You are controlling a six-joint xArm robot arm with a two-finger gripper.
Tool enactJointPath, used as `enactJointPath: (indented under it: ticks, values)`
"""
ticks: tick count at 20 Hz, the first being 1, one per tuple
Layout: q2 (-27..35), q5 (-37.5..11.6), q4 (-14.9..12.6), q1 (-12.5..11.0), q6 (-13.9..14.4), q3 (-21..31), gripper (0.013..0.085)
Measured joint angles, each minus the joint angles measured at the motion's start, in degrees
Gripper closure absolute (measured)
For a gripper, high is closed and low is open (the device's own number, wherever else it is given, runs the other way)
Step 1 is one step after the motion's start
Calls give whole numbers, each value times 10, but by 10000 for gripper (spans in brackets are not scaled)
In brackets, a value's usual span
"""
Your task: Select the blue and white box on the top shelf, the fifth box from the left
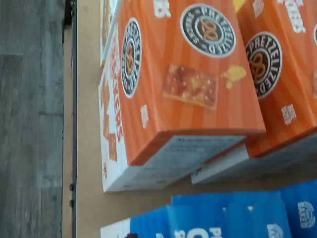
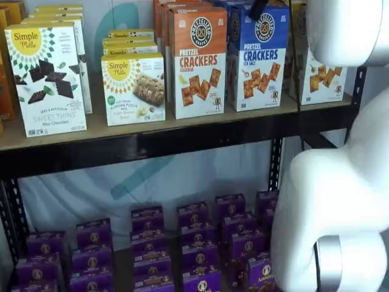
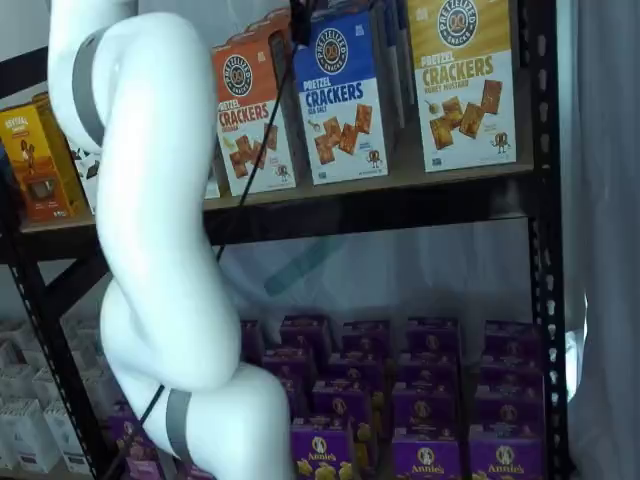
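Note:
The blue and white box (image 2: pixel 258 61) stands upright at the front of the top shelf (image 2: pixel 152 145), between an orange-topped box and a yellow-topped one; it shows in both shelf views (image 3: pixel 341 100). Blue box tops also show in the wrist view (image 1: pixel 233 218), beside orange ones. Only a black finger of my gripper (image 2: pixel 258 7) shows, at the view's top edge just above the blue box's top; in a shelf view (image 3: pixel 299 14) it hangs there with a cable beside it. No gap between fingers can be made out. The top shelf's black beam (image 3: pixel 380 208) runs below the boxes.
An orange Cheddar box (image 2: pixel 197 64) stands left of the blue one and a yellow-topped cracker box (image 3: pixel 462 80) right of it. Simple Mills boxes (image 2: pixel 130 88) stand further left. Purple boxes (image 2: pixel 200 237) fill the lower shelf. My white arm (image 3: pixel 150 200) crosses in front.

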Motion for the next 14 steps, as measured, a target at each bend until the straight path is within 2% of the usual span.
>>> enactJointPath:
  ticks: [9,14]
  values:
    - [34,21,-32,-1,-14,-31,130]
    - [47,41,-66,8,-17,-49,130]
